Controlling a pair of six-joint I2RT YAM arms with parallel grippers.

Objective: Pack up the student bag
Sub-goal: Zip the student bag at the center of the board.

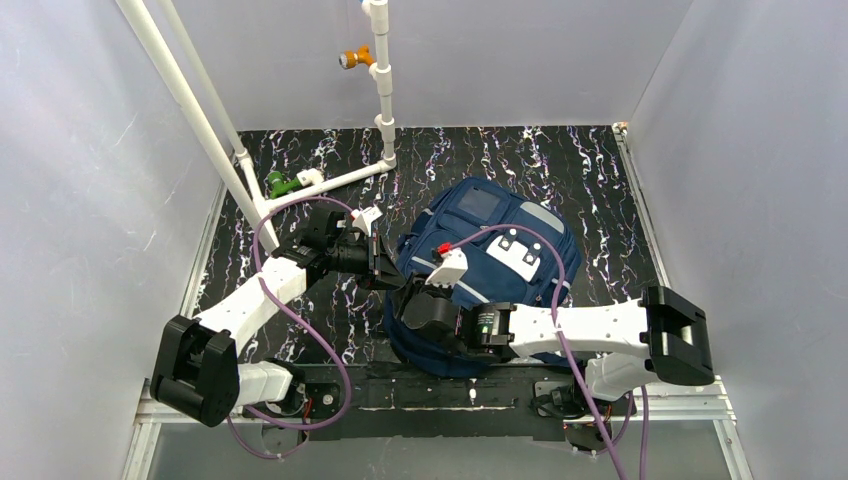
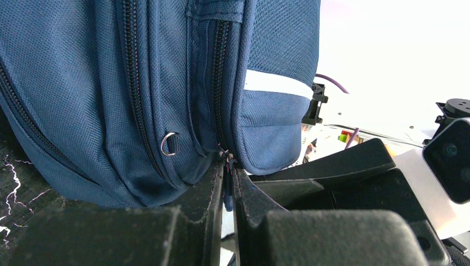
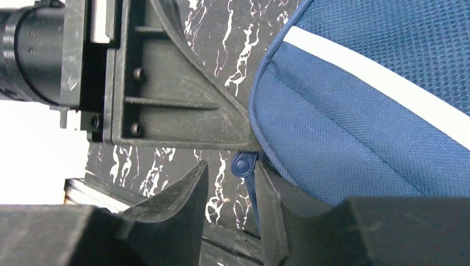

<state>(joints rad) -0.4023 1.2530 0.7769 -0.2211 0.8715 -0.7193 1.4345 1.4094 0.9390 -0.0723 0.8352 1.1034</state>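
Note:
The navy student bag (image 1: 500, 250) lies in the middle of the black marbled table, its white patch (image 1: 515, 257) facing up. My left gripper (image 1: 385, 262) is at the bag's left side. In the left wrist view the left gripper (image 2: 228, 166) is shut on a blue zip pull (image 2: 228, 198) at the end of a zip of the bag (image 2: 111, 83). My right gripper (image 1: 410, 300) is at the bag's near left corner. In the right wrist view the right gripper (image 3: 230, 172) is open, with a blue zip tab (image 3: 243, 164) hanging between its jaws, close to the right finger, beside the bag (image 3: 360, 138).
A white pipe frame (image 1: 380, 100) with an orange fitting (image 1: 352, 58) and a green fitting (image 1: 277, 184) stands at the back left. Grey walls close in the table (image 1: 590, 170) on three sides. The left gripper's black body (image 3: 166, 100) is just above my right jaws.

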